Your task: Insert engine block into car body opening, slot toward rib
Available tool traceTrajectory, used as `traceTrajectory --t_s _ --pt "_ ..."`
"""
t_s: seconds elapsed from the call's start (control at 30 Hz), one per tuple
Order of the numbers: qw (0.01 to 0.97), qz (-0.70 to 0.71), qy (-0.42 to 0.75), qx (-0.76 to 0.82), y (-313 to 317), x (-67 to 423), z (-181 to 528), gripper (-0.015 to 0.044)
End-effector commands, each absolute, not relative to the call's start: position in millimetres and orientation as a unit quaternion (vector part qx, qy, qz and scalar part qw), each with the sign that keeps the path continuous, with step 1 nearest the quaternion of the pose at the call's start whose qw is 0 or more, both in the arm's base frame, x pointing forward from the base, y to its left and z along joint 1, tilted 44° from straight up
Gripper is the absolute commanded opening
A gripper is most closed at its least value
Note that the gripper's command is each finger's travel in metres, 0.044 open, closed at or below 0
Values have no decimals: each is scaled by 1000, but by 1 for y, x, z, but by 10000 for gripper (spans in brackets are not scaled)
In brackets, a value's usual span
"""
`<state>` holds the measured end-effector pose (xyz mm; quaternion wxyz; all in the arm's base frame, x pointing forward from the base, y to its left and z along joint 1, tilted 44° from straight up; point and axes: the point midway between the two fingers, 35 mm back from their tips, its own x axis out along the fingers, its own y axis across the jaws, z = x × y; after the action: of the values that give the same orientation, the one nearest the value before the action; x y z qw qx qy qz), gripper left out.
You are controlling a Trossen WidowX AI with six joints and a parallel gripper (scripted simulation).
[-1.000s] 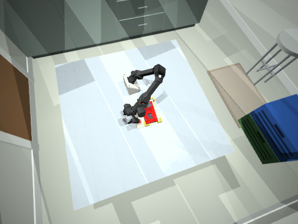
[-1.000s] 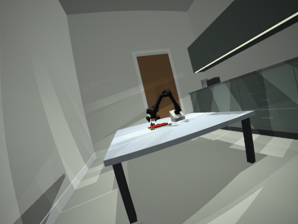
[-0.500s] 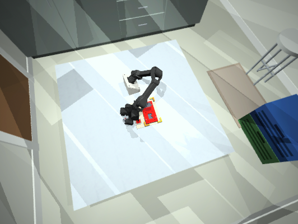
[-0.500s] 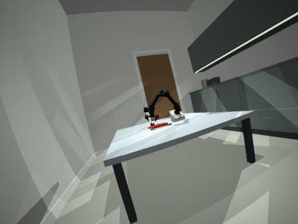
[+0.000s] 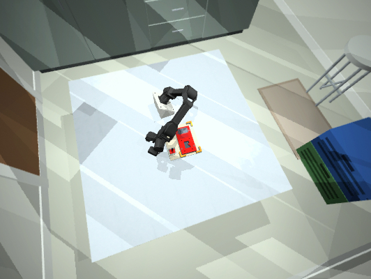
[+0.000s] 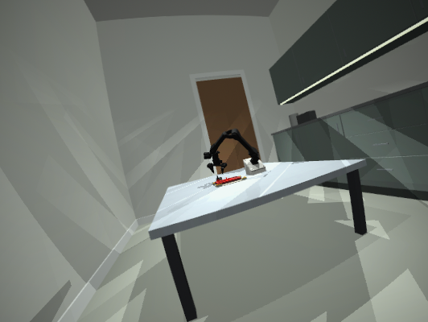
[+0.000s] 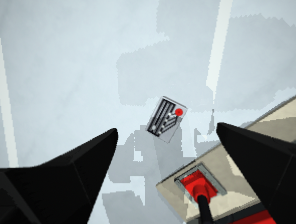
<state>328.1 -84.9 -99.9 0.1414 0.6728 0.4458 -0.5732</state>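
Matte black jointed arm (image 5: 181, 108) on a white block base (image 5: 164, 106).

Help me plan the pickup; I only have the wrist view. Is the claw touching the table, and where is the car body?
Observer: In the exterior view, the open claw hangs above the table, not touching it.
Operator: And the car body?
Observer: From the top, the red car body lies flat on the table between orange corner brackets, right beside the claw; dark cutouts show in its upper face.
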Motion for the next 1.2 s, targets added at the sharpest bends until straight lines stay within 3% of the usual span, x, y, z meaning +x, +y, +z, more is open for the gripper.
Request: traceTrajectory --t_s 0.0,0.43,1.17 --pt "66 -589 432 680 -89 329 -98 440" --pt "-132 -616 377 679 -106 332 -80 440" --pt "-134 -616 376 679 -90 331 -113 440"
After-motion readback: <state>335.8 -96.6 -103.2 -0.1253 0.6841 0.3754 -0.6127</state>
